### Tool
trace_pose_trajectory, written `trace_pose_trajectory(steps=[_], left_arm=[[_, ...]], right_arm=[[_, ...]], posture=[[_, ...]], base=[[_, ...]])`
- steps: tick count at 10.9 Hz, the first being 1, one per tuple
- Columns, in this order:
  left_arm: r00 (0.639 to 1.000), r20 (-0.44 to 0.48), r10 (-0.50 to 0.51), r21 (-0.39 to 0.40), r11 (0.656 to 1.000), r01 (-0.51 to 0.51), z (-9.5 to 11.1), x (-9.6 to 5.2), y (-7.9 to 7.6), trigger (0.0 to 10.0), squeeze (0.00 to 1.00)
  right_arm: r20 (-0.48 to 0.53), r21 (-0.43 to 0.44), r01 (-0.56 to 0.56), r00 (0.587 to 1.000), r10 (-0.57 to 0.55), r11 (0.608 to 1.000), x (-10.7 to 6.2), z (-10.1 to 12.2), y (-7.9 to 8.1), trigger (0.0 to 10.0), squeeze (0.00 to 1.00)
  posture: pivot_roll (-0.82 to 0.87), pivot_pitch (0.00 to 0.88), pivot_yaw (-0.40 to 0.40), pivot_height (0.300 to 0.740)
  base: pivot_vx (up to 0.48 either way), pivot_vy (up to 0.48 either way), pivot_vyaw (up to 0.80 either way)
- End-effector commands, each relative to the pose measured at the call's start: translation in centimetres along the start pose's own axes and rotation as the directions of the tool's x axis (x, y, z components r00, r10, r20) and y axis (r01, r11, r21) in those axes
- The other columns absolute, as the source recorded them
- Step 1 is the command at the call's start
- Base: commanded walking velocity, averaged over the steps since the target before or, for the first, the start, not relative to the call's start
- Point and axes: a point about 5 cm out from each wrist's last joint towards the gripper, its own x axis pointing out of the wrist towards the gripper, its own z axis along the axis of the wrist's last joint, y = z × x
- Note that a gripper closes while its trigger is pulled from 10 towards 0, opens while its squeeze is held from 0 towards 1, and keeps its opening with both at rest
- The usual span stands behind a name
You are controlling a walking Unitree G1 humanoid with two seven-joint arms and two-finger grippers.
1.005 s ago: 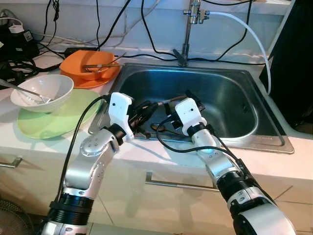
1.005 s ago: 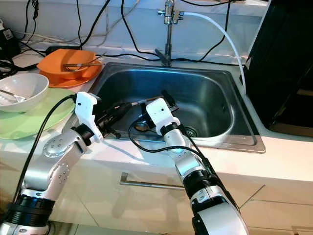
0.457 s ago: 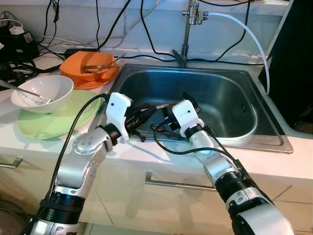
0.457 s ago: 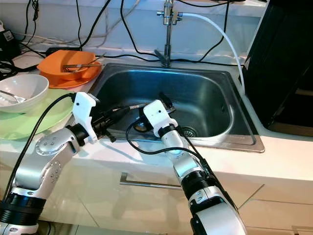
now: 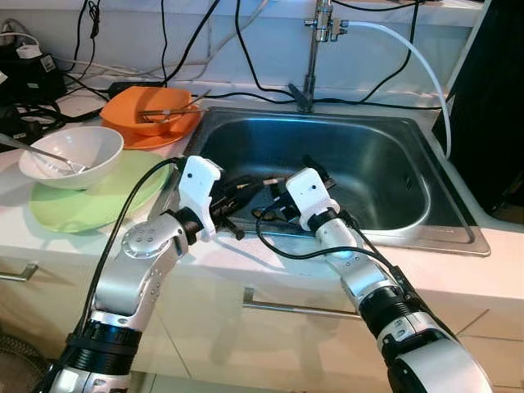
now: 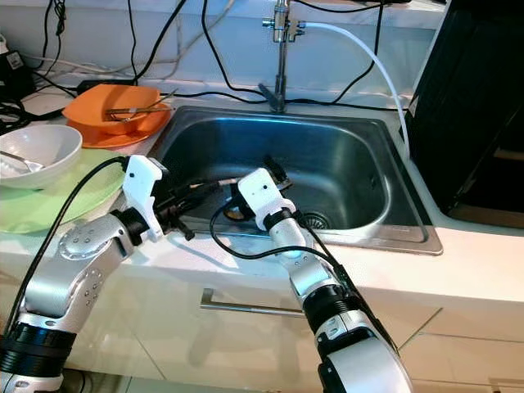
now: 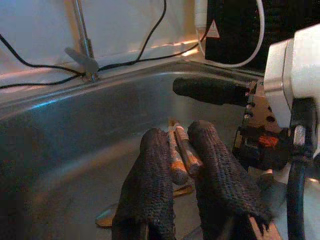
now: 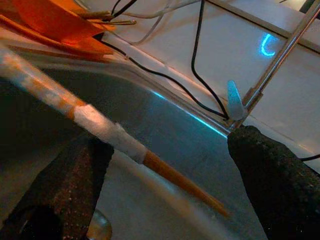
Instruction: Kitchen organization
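On the table's left end a white bowl (image 5: 70, 154) with a spoon in it sits on a green plate (image 5: 94, 196), and behind them an orange bowl (image 5: 151, 115) holding utensils stands just beside the left rim of the steel sink (image 5: 409, 176). Black cables trail along the back edge of the table.

Over the sink's front left corner, the left tool (image 7: 181, 165) has its two black fingers closed on a pair of chopsticks (image 7: 179, 152), whose shafts run between the pads and point out over the basin. Their far ends reach across to the right tool (image 5: 288, 187), which hovers just beside it above the basin floor. Seen from the right wrist, that tool's fingers (image 8: 75, 180) stand wide apart, with a chopstick (image 8: 100, 131), pale with an orange-brown end, crossing the gap between them and touching neither pad clearly.

At the back rim of the sink rises the tap (image 5: 315, 49), with a white hose (image 5: 417, 57) curving off towards the table's right end.
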Motion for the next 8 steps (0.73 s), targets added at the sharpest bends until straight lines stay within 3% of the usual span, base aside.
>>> trace_pose_trajectory(steps=[1,4,5,6,7,8], left_arm=[[0.999,0.031,-0.017,0.032,0.999,0.016,1.0,0.4,0.0,10.0,0.00],[0.999,0.032,-0.018,0.048,0.999,0.016,1.2,0.5,0.0,10.0,0.00],[0.999,0.024,-0.025,0.051,0.998,0.024,1.2,0.4,0.1,10.0,0.00],[0.999,0.017,-0.030,0.054,0.998,0.029,1.1,0.3,0.0,10.0,0.00],[0.999,0.013,-0.032,0.058,0.998,0.031,1.2,0.3,0.1,10.0,0.00],[0.999,0.011,-0.032,0.062,0.998,0.031,1.3,0.3,0.2,10.0,0.00]], right_arm=[[-0.023,0.005,-0.031,0.999,0.031,1.000,-0.3,-0.6,0.9,10.0,0.00],[-0.020,0.008,-0.040,0.999,0.040,0.999,-0.3,-0.5,1.0,10.0,0.00],[-0.019,0.006,-0.039,0.999,0.040,0.999,-0.3,-0.5,1.1,6.9,0.00],[-0.016,0.005,-0.039,0.999,0.039,0.999,-0.3,-0.4,1.0,2.5,0.00],[-0.001,-0.001,-0.041,0.999,0.041,0.999,0.0,0.0,0.9,1.7,0.00],[0.027,-0.016,-0.043,0.999,0.044,0.999,0.4,0.8,0.5,3.3,0.00]], posture=[[0.23,0.000,0.027,0.740],[0.23,0.000,0.028,0.740],[0.23,0.000,0.029,0.740],[0.23,0.000,0.028,0.740],[0.23,0.000,0.028,0.740],[0.23,0.000,0.028,0.740]], base=[[0.000,0.000,0.00],[0.000,0.000,0.00],[0.000,0.000,0.00],[0.000,0.000,0.00],[0.000,0.000,0.00],[0.000,0.000,0.00]])
